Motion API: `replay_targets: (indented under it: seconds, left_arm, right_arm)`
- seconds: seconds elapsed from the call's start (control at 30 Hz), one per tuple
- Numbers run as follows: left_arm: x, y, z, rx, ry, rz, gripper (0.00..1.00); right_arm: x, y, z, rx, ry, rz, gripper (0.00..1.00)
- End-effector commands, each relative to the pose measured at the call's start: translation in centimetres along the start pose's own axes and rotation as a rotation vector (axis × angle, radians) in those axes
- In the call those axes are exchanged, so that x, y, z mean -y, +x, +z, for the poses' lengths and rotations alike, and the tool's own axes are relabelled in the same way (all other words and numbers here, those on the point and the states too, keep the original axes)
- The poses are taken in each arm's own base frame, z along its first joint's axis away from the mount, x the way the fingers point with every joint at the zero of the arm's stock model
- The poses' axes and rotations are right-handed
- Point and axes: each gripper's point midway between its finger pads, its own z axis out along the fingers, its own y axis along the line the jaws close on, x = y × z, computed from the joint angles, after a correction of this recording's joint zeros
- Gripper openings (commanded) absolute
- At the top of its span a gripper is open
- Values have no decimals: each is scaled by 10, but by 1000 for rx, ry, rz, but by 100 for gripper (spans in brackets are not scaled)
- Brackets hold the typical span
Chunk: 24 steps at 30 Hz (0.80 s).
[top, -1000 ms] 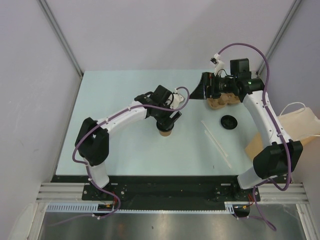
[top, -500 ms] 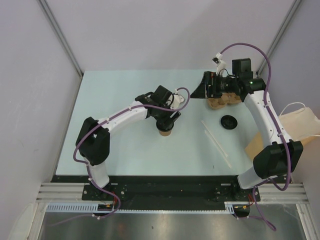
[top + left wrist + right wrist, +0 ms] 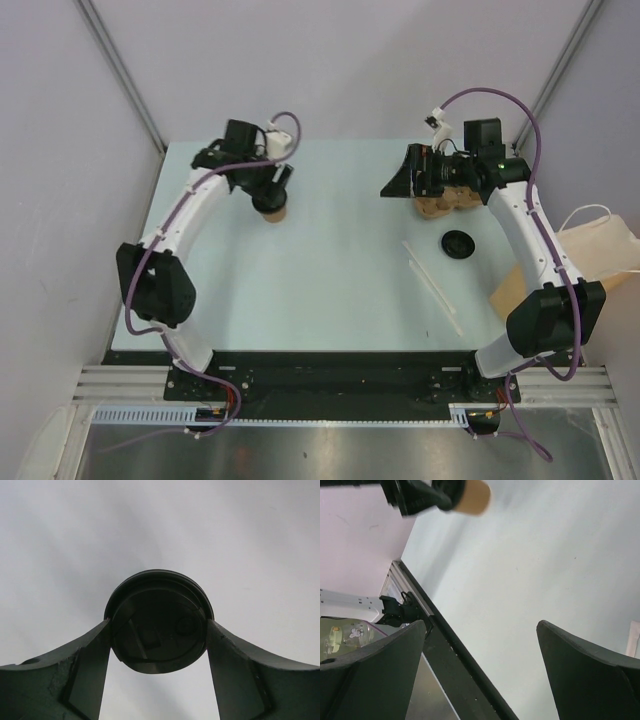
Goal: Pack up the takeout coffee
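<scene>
The left tool [image 3: 272, 196] was out over the far left part of the bench [image 3: 330, 290], and it had the lidded paper cup [image 3: 271, 211] pinched at the top. The left wrist view showed it plainly: the cup's round black lid [image 3: 159, 622] filled the gap face-on, with both fingers [image 3: 85, 670] pressed against its rim, one on each side. Kraft-brown cup wall showed below the tool from overhead. The cup's base was clear of the bench.

Across on the far right, the right tool [image 3: 396, 182] pointed left with its jaws spread wide and nothing between them. Its own camera looked past two dark fingers [image 3: 580, 670] at bare bench, with the left tool and the brown cup up in the corner of that view. Just beside that tool, under the right wrist, sat the brown cardboard cup carrier [image 3: 440, 205], partly hidden by the arm.

A loose black lid [image 3: 459, 243] lay flat on the bench just nearer than the carrier. Two thin white sticks [image 3: 432, 283] lay nearer again, angled toward the right edge. The brown paper bag [image 3: 600, 250] with white handles sat off the right side, behind the right arm.
</scene>
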Motion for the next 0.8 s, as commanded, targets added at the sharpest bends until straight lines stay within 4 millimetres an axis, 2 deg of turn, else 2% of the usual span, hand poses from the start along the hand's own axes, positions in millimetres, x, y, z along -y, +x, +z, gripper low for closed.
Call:
replay_targets:
  seconds: [0.0, 0.03, 0.07, 0.13, 0.17, 0.23, 0.33, 0.5, 0.77]
  left_arm:
    - [-84, -3, -50, 64, -157, -25, 28]
    - [-98, 0, -52, 62, -176, -30, 28]
    - [-120, 12, -53, 42, -197, -70, 28]
    - [-143, 15, -59, 49, -219, -92, 28]
    - [-164, 24, -64, 49, -250, -126, 28]
    - [-188, 35, -65, 52, -274, -175, 28]
    - [-210, 51, -60, 45, -295, -224, 27]
    - [-227, 69, -40, 23, -304, -256, 27]
    - [-235, 78, -8, 20, -285, -305, 27]
  right_arm:
    - [0, -7, -1, 27, 1, -19, 100]
    - [1, -7, -1, 26, 3, -16, 100]
    - [2, -7, 0, 26, 3, -15, 100]
    - [4, -6, 2, 22, 6, -12, 100]
    - [4, -5, 2, 20, 4, -13, 100]
    - [7, -4, 4, 16, 8, -7, 100]
    - [9, -3, 5, 13, 15, -9, 100]
    - [13, 0, 8, 3, 23, -2, 100]
    - [17, 1, 10, -4, 32, -2, 100]
